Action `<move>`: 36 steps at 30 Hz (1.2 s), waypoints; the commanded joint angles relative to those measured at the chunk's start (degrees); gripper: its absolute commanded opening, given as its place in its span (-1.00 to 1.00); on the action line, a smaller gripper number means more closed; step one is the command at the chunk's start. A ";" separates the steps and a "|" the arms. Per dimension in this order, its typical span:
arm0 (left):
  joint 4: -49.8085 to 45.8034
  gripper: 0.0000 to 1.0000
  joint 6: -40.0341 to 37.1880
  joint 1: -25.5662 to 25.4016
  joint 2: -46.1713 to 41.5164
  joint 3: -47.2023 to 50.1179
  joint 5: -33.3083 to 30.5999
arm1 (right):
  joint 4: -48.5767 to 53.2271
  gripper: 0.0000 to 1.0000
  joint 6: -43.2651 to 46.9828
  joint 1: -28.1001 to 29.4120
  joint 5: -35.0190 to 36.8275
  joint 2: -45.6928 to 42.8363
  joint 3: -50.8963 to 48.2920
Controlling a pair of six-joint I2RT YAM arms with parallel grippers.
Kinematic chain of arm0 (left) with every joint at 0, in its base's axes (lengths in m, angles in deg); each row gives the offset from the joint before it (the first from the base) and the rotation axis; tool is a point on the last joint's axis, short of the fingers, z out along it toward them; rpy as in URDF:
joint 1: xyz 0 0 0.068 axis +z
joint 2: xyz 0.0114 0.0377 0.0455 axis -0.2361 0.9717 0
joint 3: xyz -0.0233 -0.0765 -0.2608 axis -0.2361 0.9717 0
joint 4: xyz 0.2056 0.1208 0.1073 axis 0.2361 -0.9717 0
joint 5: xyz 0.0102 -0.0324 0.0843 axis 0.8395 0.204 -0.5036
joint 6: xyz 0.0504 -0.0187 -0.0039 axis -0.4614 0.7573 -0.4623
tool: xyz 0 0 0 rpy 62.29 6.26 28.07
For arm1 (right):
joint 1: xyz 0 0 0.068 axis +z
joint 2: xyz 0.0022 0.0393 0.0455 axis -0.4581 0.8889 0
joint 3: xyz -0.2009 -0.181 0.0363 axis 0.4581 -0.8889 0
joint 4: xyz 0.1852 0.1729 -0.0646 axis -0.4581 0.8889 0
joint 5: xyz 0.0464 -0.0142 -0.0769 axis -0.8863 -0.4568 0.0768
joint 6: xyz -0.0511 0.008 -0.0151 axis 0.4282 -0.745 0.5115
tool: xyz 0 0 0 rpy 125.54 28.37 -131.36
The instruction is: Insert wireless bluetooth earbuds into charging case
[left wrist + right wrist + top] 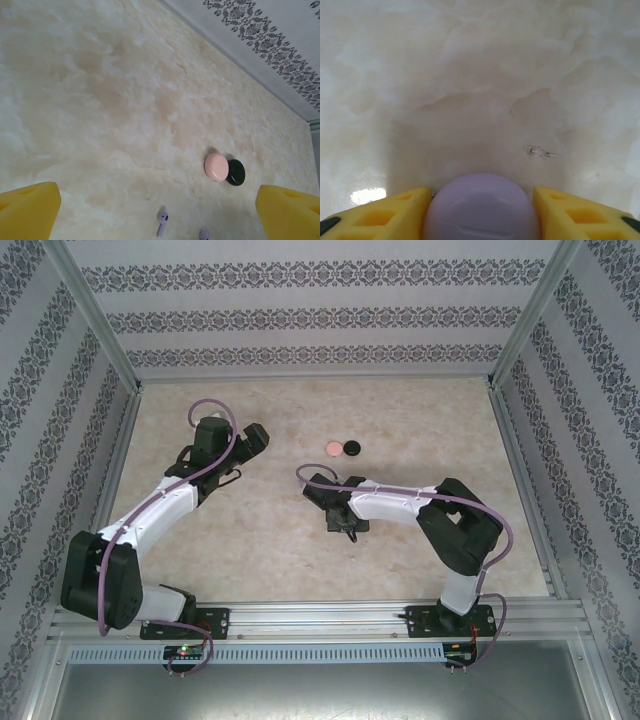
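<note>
The table (420, 420) is a pale marbled slab boxed in by patterned wallpaper, and from where I stand most of it lies bare. Toward the back, a pink case (332, 449) and a black case (352, 448) sit touching, both shut, apparently parked out of the way.

The left gripper (157, 200) hangs spread wide with nothing in it. It is tilted over two lilac earbuds (162, 222) that lie loose on the marble, near each other but apart. I'd guess it waits there to pick one up.

The right gripper (481, 197) is low at mid-table with a lilac case (481, 212) sitting between its yellow fingers (380, 215). They flank the case closely, but I cannot tell whether they squeeze it or merely bracket it. The lid looks closed, so by my reckoning it needs opening before any bud goes in.
</note>
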 commanded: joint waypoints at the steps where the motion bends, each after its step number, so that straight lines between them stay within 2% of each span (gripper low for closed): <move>1: 1.96 0.99 -0.21 -0.91 0.86 -1.48 -0.38 | 2.21 0.27 -3.02 -0.21 -2.63 2.92 0.32; 5: 2.34 0.99 -0.38 -1.20 1.18 -1.56 -0.60 | 2.47 0.46 -4.57 -0.30 -3.91 3.47 0.68; 14: 2.45 0.99 -0.43 -1.52 2.02 -2.17 -0.40 | 2.61 0.42 -7.16 -1.09 -6.41 3.99 1.10; 21: 2.14 0.99 0.47 -1.72 3.23 -2.92 0.96 | -0.19 0.28 -10.07 -1.66 -9.50 4.81 0.01; 28: 1.38 0.99 -0.51 -2.21 2.81 -2.08 2.47 | -3.25 -0.07 -11.41 -2.48 -8.72 0.14 -2.78; 32: 4.66 0.98 -2.16 -2.37 1.09 1.23 3.56 | -4.01 -0.10 -11.85 -3.54 -7.86 -5.29 -3.64; 36: 13.90 0.92 -4.11 -2.40 -0.97 6.58 8.17 | -5.61 -0.10 -12.24 -6.16 -8.07 -11.20 -3.42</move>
